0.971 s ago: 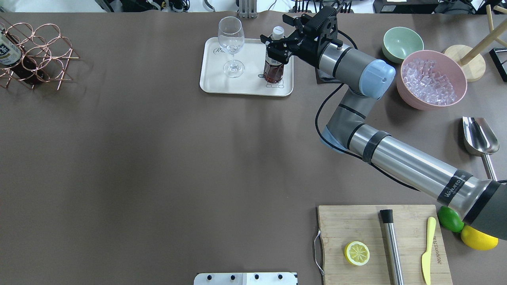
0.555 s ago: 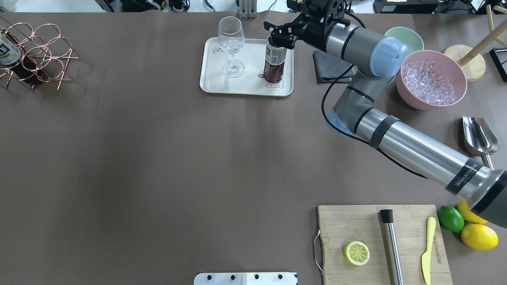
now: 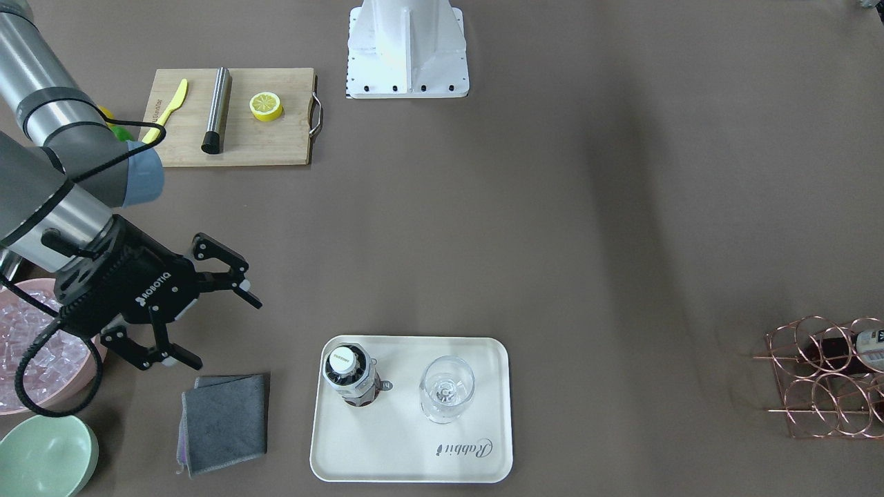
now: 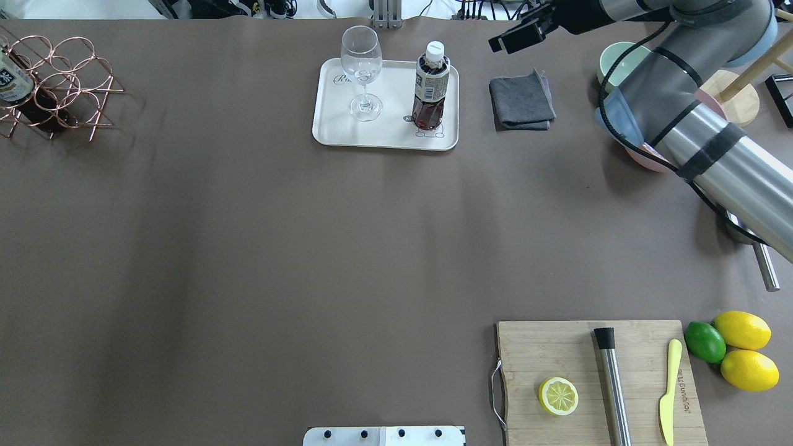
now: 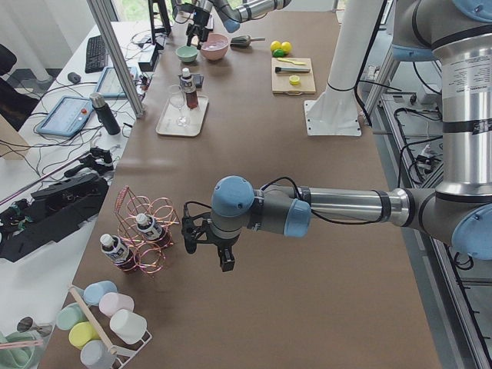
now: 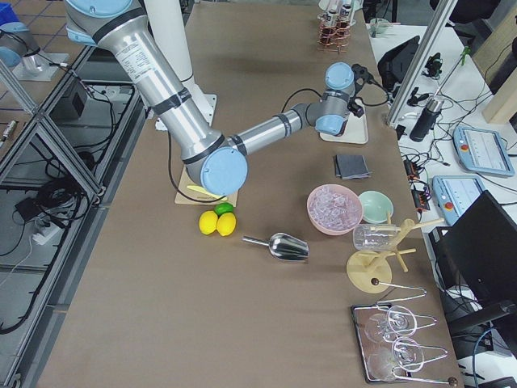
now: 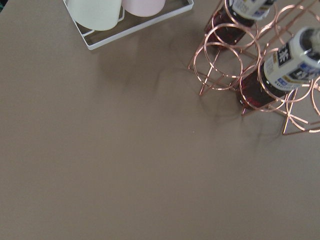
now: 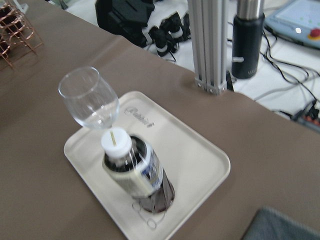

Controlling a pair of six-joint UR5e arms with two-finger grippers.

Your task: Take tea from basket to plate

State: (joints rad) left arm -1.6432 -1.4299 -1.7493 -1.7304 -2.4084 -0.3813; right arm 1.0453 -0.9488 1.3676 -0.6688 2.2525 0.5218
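Observation:
The tea bottle [image 4: 430, 87] stands upright on the right side of the cream plate [image 4: 384, 133], on its own. It also shows in the front view [image 3: 351, 376] and the right wrist view [image 8: 135, 172]. My right gripper [image 3: 221, 331] is open and empty, raised, well to the side of the plate [image 3: 400, 442] over the table near the grey cloth. The copper basket [image 4: 56, 87] at the far left edge holds two more bottles [image 7: 292, 65]. My left gripper [image 5: 206, 242] hangs near the basket [image 5: 146, 231]; it is open.
A wine glass [image 4: 361, 68] stands on the plate left of the bottle. A folded grey cloth [image 4: 521, 99] lies right of the plate. A pink ice bowl [image 3: 34, 352] and a mint-green bowl [image 3: 45, 455] sit beyond it. A cutting board [image 4: 598, 378] is at the near right.
My right gripper has let go of the tea bottle, risen and pulled back to the right. The bottle stays standing on the plate.

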